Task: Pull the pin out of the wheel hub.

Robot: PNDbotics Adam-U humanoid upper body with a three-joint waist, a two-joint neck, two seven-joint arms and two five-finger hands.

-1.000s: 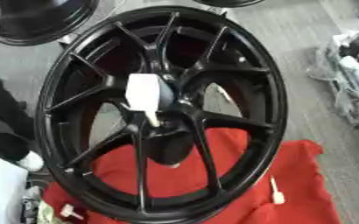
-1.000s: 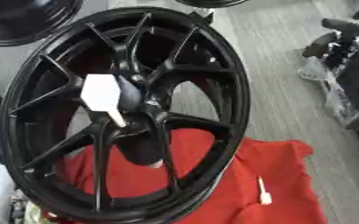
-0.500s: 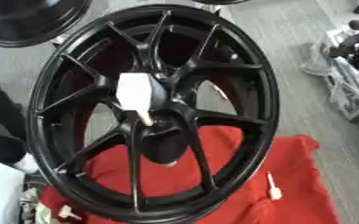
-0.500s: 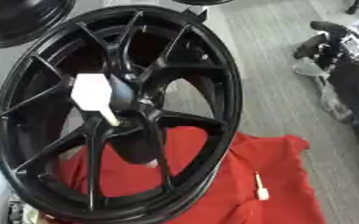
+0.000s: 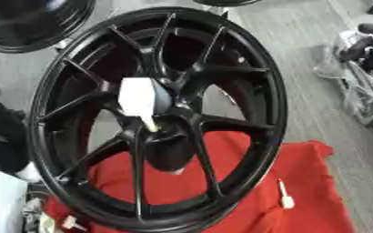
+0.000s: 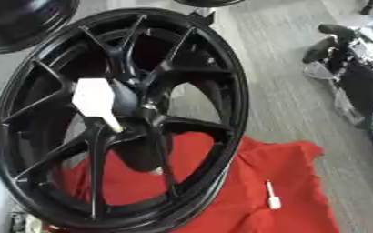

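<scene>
- While the black wheel (image 5: 263,77) lies face-up, the pin (image 5: 138,97) sits at the wheel hub (image 5: 170,97), in the middle of the spokes.
- That pin has a broad, flat white head with angled corners, roughly six-sided. It is by far the lightest thing against the black metal.
- From the head's lower edge a thin, cream-coloured shank runs down and slightly to the right. It ends at the root of the lower spokes, and how far it is seated in the hub cannot be told.
- Thin spokes fan out in pairs from the hub to a deep, glossy rim.
- Behind the lower spokes shows a dark, rounded shape with a pale spot at its lower end. What it is cannot be made out.
- The robot's right hand is open at the right edge of both views; the left hand cannot be made out in either view, so its state cannot be told.
- Under the wheel lies a red cloth (image 5: 321,179), spread on the grey floor (image 5: 301,50).
- A second small white pin (image 6: 272,196) lies loose on the cloth, to the right of the wheel and well apart from it.
- Another black wheel (image 5: 30,22) lies at the far left.
</scene>
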